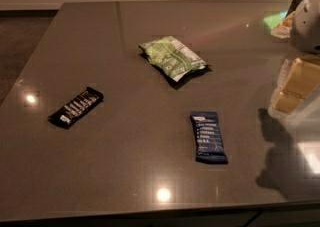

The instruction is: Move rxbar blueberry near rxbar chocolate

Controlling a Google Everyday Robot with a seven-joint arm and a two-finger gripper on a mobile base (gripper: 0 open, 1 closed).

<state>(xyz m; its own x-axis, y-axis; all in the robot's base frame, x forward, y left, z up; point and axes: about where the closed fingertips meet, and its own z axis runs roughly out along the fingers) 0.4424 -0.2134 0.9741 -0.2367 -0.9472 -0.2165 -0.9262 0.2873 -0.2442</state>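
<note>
The rxbar blueberry, a dark blue wrapper with pale text, lies flat on the dark table right of centre, near the front. The rxbar chocolate, a black wrapper with white text, lies at the left, angled. My gripper hangs at the right edge of the view, above the table, well to the right of the blue bar and a little behind it, apart from it. It holds nothing that I can see.
A green-and-white bag lies at the table's middle, behind both bars. The arm's grey body fills the upper right corner. The arm's shadow falls at the front right. The table's front edge runs along the bottom.
</note>
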